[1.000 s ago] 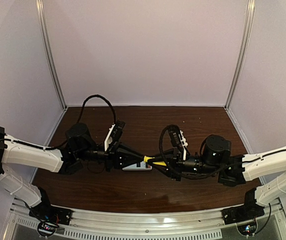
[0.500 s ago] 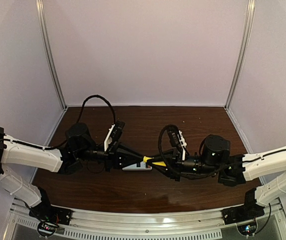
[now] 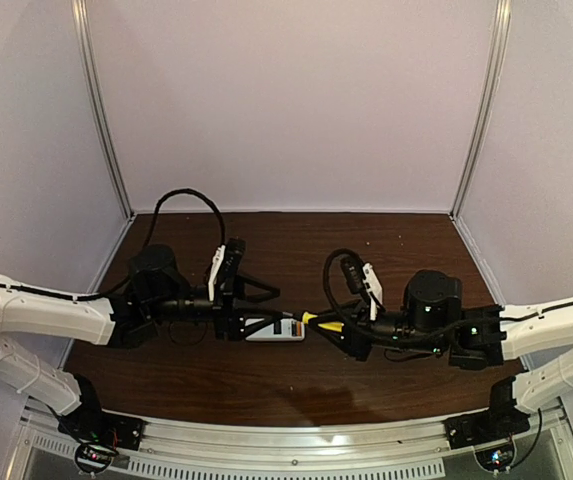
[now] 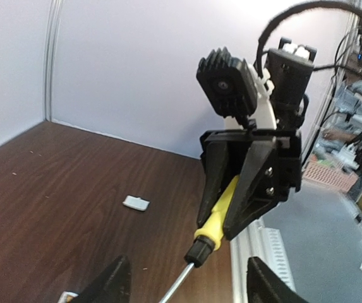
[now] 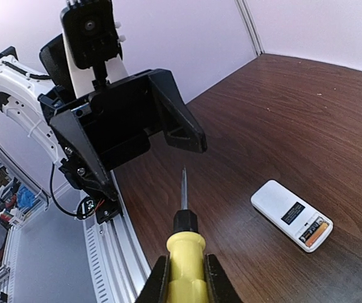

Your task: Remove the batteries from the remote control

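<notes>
**Change of state.** The left gripper (image 5: 154, 163) was closed a second ago, with its fingers reached out over the remote control (image 5: 291, 214). It is now seen with its jaws parted and nothing between them. The left arm has been drawn back toward its own side, so the remote control is uncovered in the overhead view. The right gripper (image 5: 186, 278) has been kept closed on the yellow handle of the screwdriver (image 5: 185, 249) and has shifted only slightly.

**Location of task items.** The remote control lies flat on the counter (image 3: 366, 250), below the gap between the two grippers and just ahead of the left gripper's fingertips. Its battery bay is uncovered at the end nearer the right gripper. The batteries (image 5: 314, 231) are seen seated in it as an orange patch. A small white cover piece (image 4: 136, 202) lies on the counter, well apart and off to one side of the right gripper.

**Meaning for the task.** No cell has been removed yet. With the left jaws released, the remote control is judged to be unrestrained. It may slide if it is levered before it is steadied again.

**Pose.** Both forearms are held low and near level, with the grippers pointed at each other across the remote control. The screwdriver blade is directed toward the open left jaws and is held above the counter. It is apart from the remote control, which lies to one side of the tip in the right wrist view.
</notes>
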Available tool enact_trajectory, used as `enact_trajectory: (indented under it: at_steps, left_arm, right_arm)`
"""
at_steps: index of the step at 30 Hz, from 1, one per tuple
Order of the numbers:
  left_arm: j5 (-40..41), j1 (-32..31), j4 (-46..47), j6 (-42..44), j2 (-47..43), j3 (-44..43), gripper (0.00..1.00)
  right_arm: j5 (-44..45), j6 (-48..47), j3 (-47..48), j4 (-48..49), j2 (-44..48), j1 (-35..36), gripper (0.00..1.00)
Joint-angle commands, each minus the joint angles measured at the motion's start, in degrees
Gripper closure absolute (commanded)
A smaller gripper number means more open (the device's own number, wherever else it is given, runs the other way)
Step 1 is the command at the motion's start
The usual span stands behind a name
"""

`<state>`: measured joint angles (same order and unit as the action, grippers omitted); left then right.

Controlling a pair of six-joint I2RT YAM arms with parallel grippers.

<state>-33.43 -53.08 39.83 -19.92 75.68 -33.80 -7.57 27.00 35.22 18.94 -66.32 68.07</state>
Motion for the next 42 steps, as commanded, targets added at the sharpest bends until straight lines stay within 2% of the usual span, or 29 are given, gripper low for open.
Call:
enact_trajectory:
  at_steps: [1,6,13,15,19,22,29,42]
  left_arm:
    - [6.85,0.26,-3.04,4.4,-0.92,0.75,0.26]
    - [17.18,0.83,-4.09,7.73,-0.96,2.16,0.11]
    - [22.31,4.73,-0.52,9.1,2.84,4.27,0.1]
    - [20.6,6.36,0.78,9.61,5.16,4.43,0.1]
    - [9.77,11.3,2.52,10.51,11.62,3.77,0.1]
    - [4.74,13.1,4.88,11.42,15.32,3.62,0.1]
    - [1.27,13.34,4.84,16.77,20.15,2.91,0.08]
    - [1.22,15.68,5.91,21.33,27.53,2.07,0.06]
  right_arm:
    - [5.13,0.72,0.42,-5.88,2.41,0.22,1.0]
    - [9.11,0.89,0.56,-10.67,4.59,0.15,1.0]
    - [12.98,1.56,-0.45,-14.08,6.89,0.22,1.0]
    - [13.36,1.56,-0.37,-14.78,7.0,0.19,1.0]
    - [13.86,1.56,-0.72,-15.41,7.37,0.22,1.0]
    - [14.09,1.76,-1.56,-15.55,8.1,0.22,1.0]
    - [14.75,1.56,-2.61,-15.94,10.3,0.17,1.0]
    - [13.44,1.55,-2.35,-14.18,8.25,0.19,1.0]
